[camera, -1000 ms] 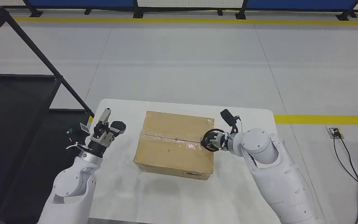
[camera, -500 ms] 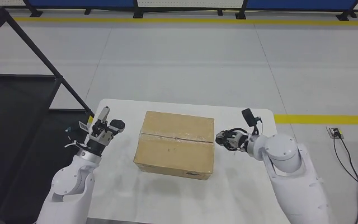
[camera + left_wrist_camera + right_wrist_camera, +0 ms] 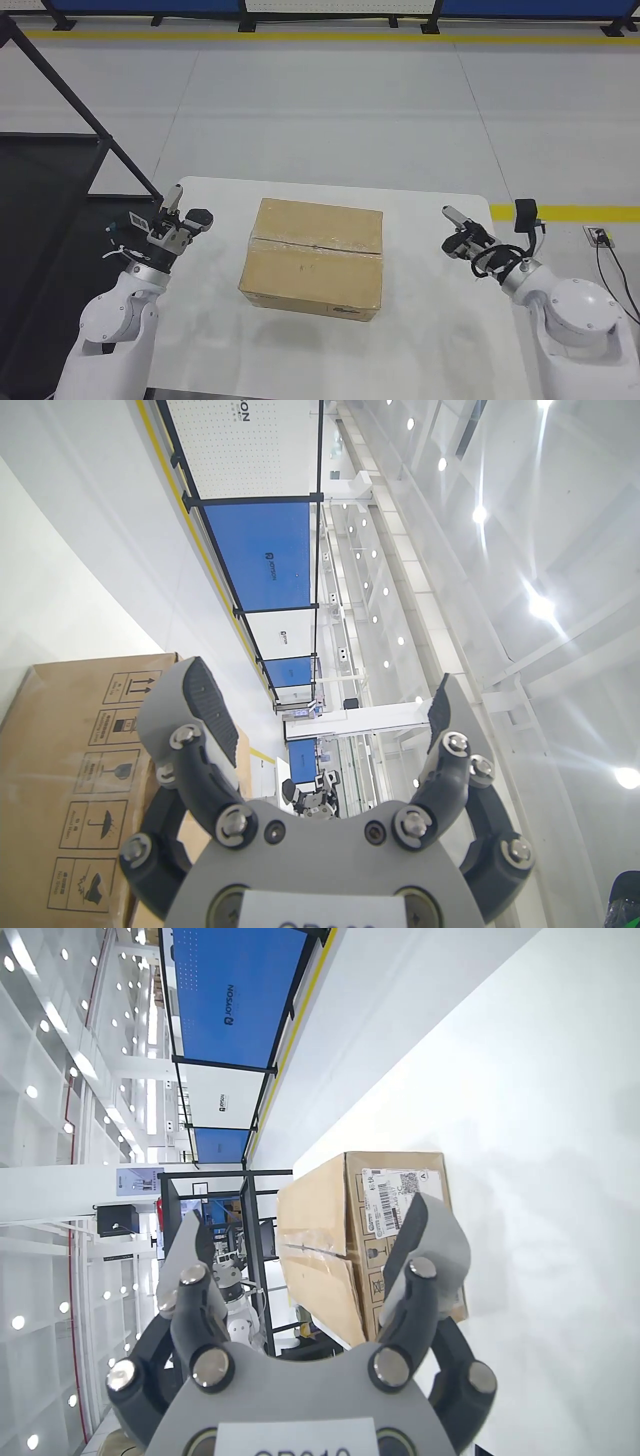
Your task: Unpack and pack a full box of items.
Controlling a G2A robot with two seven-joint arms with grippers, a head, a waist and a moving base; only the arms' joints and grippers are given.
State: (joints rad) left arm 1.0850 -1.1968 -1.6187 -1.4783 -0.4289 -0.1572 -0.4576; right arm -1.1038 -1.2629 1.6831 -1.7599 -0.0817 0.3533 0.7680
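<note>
A closed brown cardboard box [image 3: 315,256] sits in the middle of the white table [image 3: 420,330], its top flaps taped along the seam. The left wrist view shows the box [image 3: 60,760] side with handling symbols; the right wrist view shows the box [image 3: 350,1238] end with a printed label. My left gripper [image 3: 180,218] is open and empty near the table's left edge, apart from the box. My right gripper [image 3: 462,232] is open and empty near the table's right edge, well clear of the box. Both grippers [image 3: 320,700] [image 3: 305,1228] hold nothing between their fingers.
A black metal frame [image 3: 70,100] and dark panel stand left of the table. Yellow floor tape [image 3: 565,212] runs past the right edge. Bare table surface lies in front of the box and on both sides of it.
My right gripper has pulled away from the box's right end to the table's right edge. My left gripper has drawn slightly left. The box has not moved.
</note>
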